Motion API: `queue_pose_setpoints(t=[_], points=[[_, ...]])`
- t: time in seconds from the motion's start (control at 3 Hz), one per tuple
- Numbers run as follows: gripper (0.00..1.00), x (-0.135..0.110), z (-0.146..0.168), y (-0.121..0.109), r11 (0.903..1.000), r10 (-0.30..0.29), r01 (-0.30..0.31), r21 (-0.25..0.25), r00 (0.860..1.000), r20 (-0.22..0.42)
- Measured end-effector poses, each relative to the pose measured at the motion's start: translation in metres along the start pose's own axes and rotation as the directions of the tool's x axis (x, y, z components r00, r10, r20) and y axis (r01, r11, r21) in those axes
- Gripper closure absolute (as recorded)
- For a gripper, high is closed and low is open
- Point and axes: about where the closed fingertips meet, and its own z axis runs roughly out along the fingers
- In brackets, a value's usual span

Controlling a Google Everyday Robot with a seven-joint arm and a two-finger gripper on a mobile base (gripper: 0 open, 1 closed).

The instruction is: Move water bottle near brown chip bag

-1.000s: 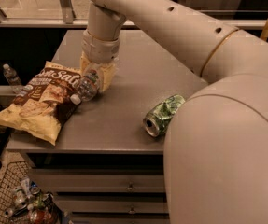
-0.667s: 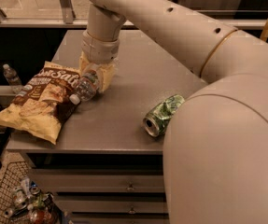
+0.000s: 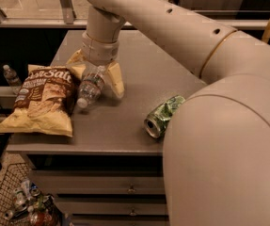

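The water bottle (image 3: 90, 87) lies on its side on the grey table (image 3: 162, 74), white cap pointing toward the front left, its cap end touching or almost touching the right edge of the brown chip bag (image 3: 40, 100). The bag lies flat at the table's front left corner, "Sea Salt" lettering up. My gripper (image 3: 96, 78) reaches down from above and straddles the bottle's base end. Its tan fingers (image 3: 116, 80) are spread apart, one on each side of the bottle, with gaps showing, so the gripper is open.
A crushed green can (image 3: 162, 117) lies right of centre near the table's front edge. My arm fills the right side of the view. A small white-capped bottle (image 3: 11, 77) stands beyond the table's left edge. A wire basket (image 3: 17, 199) of cans sits on the floor below.
The fingers have spread wider apart around the bottle, which now rests on the table slightly lower and farther from the bag. The bag has shifted, and the can has not moved.
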Motion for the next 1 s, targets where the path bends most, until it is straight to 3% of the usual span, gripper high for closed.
queue_pose_setpoints(t=[0.33,0.67,1.0], points=[[0.0,0.0,0.0,0.0,1.0,0.0,0.0,0.0,1.0,0.0],[0.0,0.004,-0.021,-0.002,0.9994,0.014,-0.012,0.031,0.999,-0.049],[0.0,0.012,-0.062,0.0,0.9963,0.057,-0.047,0.072,0.987,-0.15]])
